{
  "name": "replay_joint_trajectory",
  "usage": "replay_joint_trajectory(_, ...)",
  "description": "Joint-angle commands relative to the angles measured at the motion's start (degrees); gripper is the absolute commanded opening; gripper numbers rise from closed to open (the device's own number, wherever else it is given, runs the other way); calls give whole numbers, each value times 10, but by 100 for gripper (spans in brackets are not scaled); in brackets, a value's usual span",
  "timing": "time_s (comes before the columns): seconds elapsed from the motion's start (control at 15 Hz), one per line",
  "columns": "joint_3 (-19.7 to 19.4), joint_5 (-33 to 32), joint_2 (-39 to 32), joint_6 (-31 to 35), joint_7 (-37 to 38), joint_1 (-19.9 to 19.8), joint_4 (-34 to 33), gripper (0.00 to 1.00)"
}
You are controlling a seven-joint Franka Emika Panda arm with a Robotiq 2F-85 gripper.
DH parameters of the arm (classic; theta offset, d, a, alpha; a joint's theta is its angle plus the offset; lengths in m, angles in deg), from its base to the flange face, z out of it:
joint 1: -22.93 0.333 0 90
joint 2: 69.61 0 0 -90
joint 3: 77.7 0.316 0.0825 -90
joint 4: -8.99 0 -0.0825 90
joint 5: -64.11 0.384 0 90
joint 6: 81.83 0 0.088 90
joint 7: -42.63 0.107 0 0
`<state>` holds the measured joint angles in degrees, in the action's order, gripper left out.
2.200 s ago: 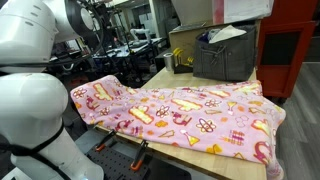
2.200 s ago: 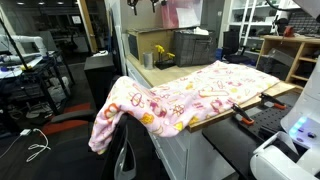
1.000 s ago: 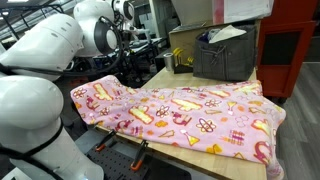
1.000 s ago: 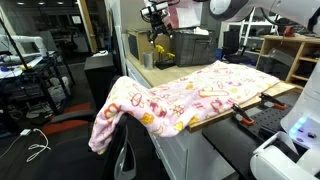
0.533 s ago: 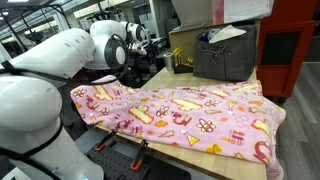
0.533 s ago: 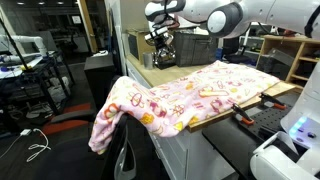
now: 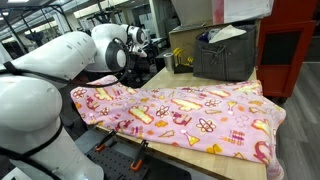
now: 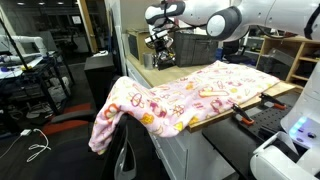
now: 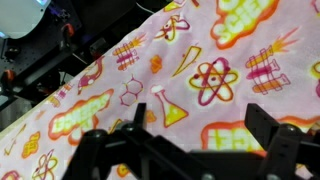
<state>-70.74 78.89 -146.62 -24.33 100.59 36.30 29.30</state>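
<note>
Pincer (image 9: pixel 185 150): hanging well above the blanket, pointing down at it on a slant. Standing wide open, with the two black fingers (image 9: pixel 95 150) well apart and gripping nothing. Pink cloth showing in the gap between them.

Pincer in an exterior view (image 8: pixel 160 40): hovering high by the blanket's end at the chair, away from the dark bin, not touching the cloth as far as can be told.

Blanket (image 8: pixel 200 95): lying spread over most of the surface, pink, printed with atoms, flasks and molecule shapes. One corner (image 8: pixel 110 115) hanging down over the near edge, probably not sagging further because a chair's back is supporting it there. Cloth looking a little wrinkled, so seeming to be thrown loosely and not being stretched flat.

Blanket in the wrist view (image 9: pixel 200 60): filling nearly the whole picture, with its edge running diagonally at the upper left.

Surface (image 8: pixel 220 113): showing only as a wooden edge below the cloth and as bare wood around the bin at the far end, the rest being covered.

Storage bin (image 7: pixel 225 55): standing at the back of the surface, grey, holding papers. Sitting beyond the cloth, so probably keeping out of the arm's way.

Clamp (image 8: pixel 243 120): sitting at the wooden edge, seemingly holding the board in place.

Nearest thing to the pincer: the blanket, directly below it.
</note>
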Motion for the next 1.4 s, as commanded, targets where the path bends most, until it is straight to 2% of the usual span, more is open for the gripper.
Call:
replay_joint_trajectory(0.0,-2,-10,15,15,14,11,18,100)
replay_joint_trajectory(0.4,-14,-35,11,59,36,25,16,100)
replay_joint_trajectory(0.8,-2,-17,-11,98,75,0,22,100)
replay_joint_trajectory(1.33,1,-1,-17,173,95,-9,58,100)
